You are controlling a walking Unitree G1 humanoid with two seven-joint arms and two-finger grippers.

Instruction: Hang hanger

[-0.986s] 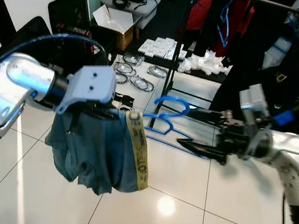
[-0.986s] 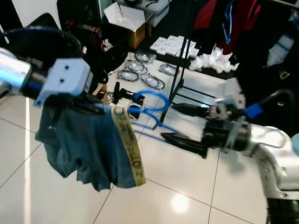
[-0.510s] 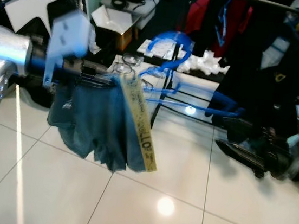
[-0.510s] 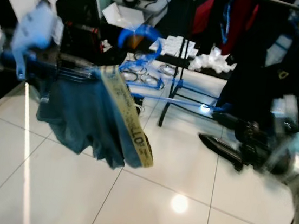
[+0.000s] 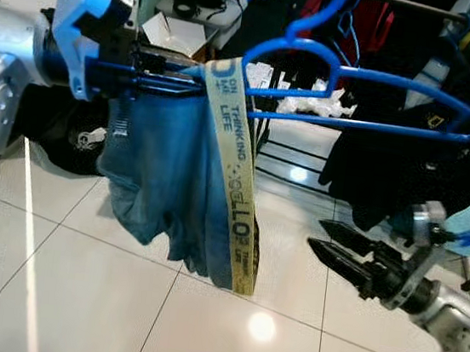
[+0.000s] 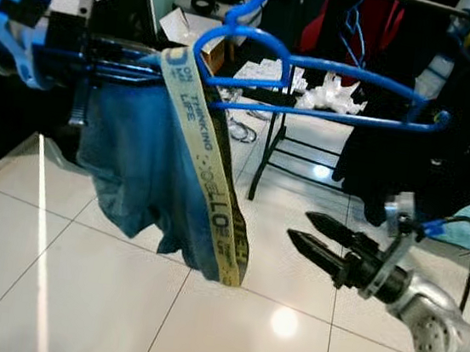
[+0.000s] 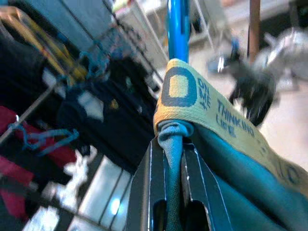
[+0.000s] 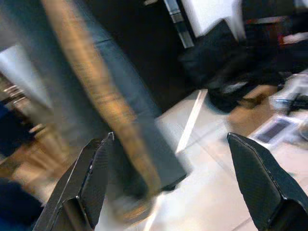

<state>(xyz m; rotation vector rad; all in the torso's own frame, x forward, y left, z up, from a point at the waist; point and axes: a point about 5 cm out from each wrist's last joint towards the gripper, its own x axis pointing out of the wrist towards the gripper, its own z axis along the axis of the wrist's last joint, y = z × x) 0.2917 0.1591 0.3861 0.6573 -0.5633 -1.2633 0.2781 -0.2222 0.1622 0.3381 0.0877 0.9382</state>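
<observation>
Hanger (image 5: 373,99) raised, in left pincer (image 7: 169,159)

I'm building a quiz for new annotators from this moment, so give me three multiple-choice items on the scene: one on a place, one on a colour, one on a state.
1. Where does the blue garment hang?
A. from the left gripper's end of the hanger
B. on the floor
C. from the right gripper

2. What colour is the hanger?
A. red
B. blue
C. white

3. How are the right gripper fingers set?
A. shut on the hanger
B. shut on the garment
C. open, holding nothing

Key: 1 A, the left gripper pinches the cloth beside the hanger's bar; 2 B, its hook and arms are blue; 3 C, the right wrist view shows a wide gap.
</observation>
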